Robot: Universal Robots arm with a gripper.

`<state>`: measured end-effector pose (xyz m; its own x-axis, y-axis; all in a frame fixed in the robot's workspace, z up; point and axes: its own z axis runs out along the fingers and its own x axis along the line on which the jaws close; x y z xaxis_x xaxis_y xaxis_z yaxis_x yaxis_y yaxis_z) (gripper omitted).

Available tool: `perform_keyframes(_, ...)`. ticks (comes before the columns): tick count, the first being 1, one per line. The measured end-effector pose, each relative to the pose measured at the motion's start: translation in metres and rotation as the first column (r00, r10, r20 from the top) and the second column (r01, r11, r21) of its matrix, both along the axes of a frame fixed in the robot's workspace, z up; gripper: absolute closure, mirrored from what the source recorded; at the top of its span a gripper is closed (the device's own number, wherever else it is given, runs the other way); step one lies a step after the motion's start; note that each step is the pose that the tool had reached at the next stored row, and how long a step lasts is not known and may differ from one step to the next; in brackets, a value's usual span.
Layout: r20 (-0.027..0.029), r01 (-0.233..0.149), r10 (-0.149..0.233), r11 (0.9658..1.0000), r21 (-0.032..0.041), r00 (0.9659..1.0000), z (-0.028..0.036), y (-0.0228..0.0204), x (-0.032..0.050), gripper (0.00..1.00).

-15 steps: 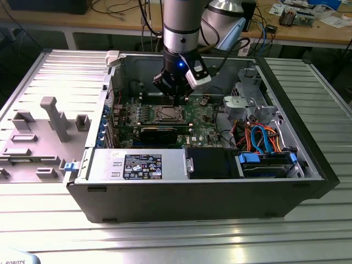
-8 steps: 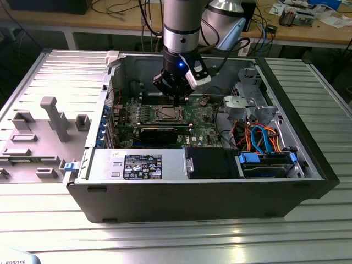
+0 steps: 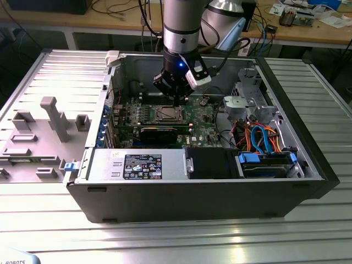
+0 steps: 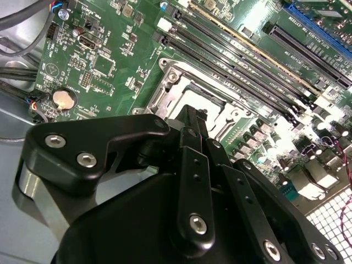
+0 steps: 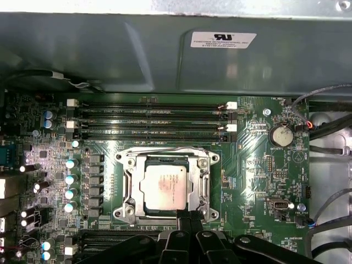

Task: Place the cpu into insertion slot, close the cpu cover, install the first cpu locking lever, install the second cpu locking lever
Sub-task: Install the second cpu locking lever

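Observation:
The cpu (image 5: 166, 186), a dull silver square, lies in the insertion slot (image 5: 127, 212) on the green motherboard (image 5: 258, 165). The cpu cover (image 5: 129, 179), a silver frame with a square window, is folded down flat around the chip. My gripper (image 5: 190, 217) hangs just above one edge of the socket with its black fingers pressed together and nothing between them. In the second wrist view the gripper (image 4: 190, 113) hides most of the socket, with a corner of the cover (image 4: 170, 82) showing. In the exterior view the gripper (image 3: 176, 99) hovers right over the socket (image 3: 168, 114).
The motherboard lies inside an open computer case (image 3: 308, 154). Long black memory slots (image 5: 148, 118) run beside the socket, with the case wall (image 5: 137, 49) behind them. Cables (image 3: 258, 137) and a drive cage (image 3: 247, 102) sit on the exterior view's right, and a black card (image 3: 159, 132) sits in front of the socket.

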<state>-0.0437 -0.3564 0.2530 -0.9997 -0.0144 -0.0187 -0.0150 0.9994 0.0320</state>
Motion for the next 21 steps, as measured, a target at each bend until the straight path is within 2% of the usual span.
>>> perform_keyframes(1,0.0,0.0,0.0,1.0,0.0012,1.0,-0.0001,-0.0004,0.0,0.89)
perform_keyframes(4,0.0,0.0,0.0,0.9999,0.0129,1.0,-0.0001,-0.0026,0.0,0.89)
perform_keyframes(5,0.0,0.0,0.0,0.9999,0.0157,1.0,-0.0001,-0.0045,0.0,0.89)
perform_keyframes(12,0.0,0.0,0.0,0.9999,0.0167,1.0,-0.0001,-0.0147,0.0,0.89)
perform_keyframes(14,0.0001,0.0,0.0,0.9999,0.017,1.0,-0.0001,-0.0194,-0.0001,0.89)
perform_keyframes(19,0.0001,0.0,0.0,0.9998,0.0196,1.0,-0.0002,-0.023,-0.0008,0.89)
perform_keyframes(21,-0.0003,0.0,0.0,0.9998,0.0219,1.0,-0.0006,-0.024,-0.0037,0.89)
